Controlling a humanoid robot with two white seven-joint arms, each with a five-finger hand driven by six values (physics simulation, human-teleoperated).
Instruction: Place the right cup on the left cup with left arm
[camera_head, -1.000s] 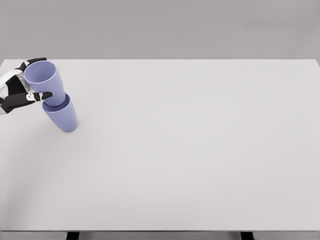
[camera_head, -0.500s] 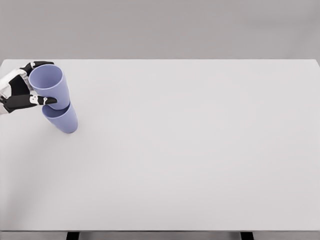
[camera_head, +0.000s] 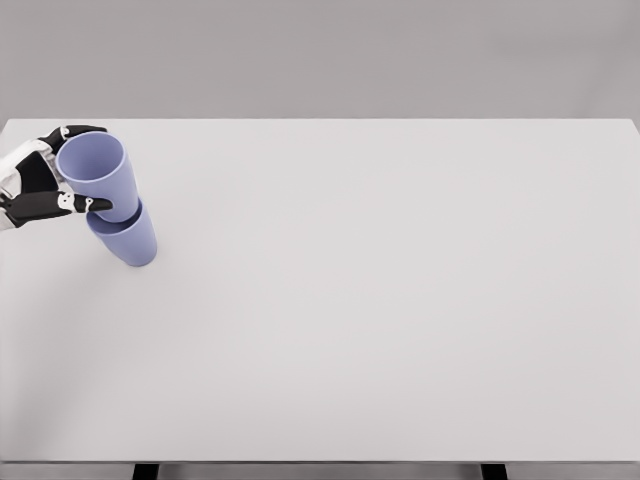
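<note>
White table (camera_head: 400, 330) fills most of the view, far edge running straight across the top, near edge at the bottom of frame. Big bare stretch to the right and front of the cups. Cups sit near the table's left edge, close to the far-left corner. Left hand (camera_head: 40, 187) comes in from the left edge, fingers clamped around the upper lavender cup (camera_head: 97, 175): one dark fingertip over the far rim, another across the near side low on the wall. Upper cup held at the mouth of the lower lavender cup (camera_head: 130, 238), which stands on the table. Both mouths up, long axes roughly vertical, pair leaning slightly up-left in the view. Right arm not in view.
</note>
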